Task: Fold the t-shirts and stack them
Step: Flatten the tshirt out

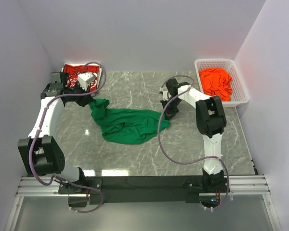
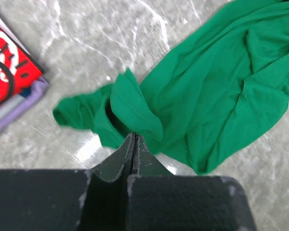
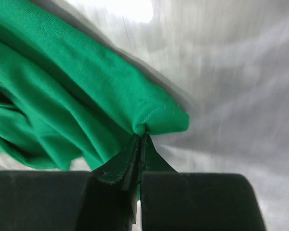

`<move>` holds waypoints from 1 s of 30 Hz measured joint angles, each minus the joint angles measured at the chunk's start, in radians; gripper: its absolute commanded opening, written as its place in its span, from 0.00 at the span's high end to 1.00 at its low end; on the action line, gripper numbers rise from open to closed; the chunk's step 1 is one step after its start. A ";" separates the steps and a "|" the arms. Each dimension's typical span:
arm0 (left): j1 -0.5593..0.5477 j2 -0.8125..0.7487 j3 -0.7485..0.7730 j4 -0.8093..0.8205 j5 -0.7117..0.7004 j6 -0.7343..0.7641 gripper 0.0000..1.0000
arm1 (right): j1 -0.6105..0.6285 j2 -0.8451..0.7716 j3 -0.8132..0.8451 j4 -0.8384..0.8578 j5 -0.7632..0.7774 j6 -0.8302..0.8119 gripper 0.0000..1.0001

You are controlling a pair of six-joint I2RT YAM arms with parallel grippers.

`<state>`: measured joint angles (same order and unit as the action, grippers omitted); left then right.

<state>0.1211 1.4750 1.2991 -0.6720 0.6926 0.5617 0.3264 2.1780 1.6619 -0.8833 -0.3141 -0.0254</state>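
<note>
The green t-shirt point(image 1: 127, 124) lies crumpled in the middle of the marble table. My left gripper point(image 1: 89, 99) is shut on its left end, pinching a fold of green cloth point(image 2: 135, 113) between the fingertips point(image 2: 143, 150). My right gripper point(image 1: 168, 114) is shut on the shirt's right hem corner point(image 3: 159, 118). The red t-shirt with white lettering point(image 1: 79, 74) lies folded at the back left, also in the left wrist view point(image 2: 9, 67). The orange t-shirt point(image 1: 216, 83) lies bunched in the white mesh basket point(image 1: 241, 82).
White walls close in the table on the left, back and right. The basket stands at the back right corner. A black strip and metal rail point(image 1: 144, 185) with the arm bases run along the near edge.
</note>
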 measured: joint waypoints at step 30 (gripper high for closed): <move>0.000 0.030 0.003 -0.006 0.016 -0.034 1.00 | -0.045 -0.012 -0.008 0.041 0.012 -0.085 1.00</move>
<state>0.1211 1.5047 1.3022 -0.6777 0.7090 0.5282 0.2817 2.1662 1.6543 -0.8425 -0.3023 -0.1101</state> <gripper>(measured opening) 0.012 0.035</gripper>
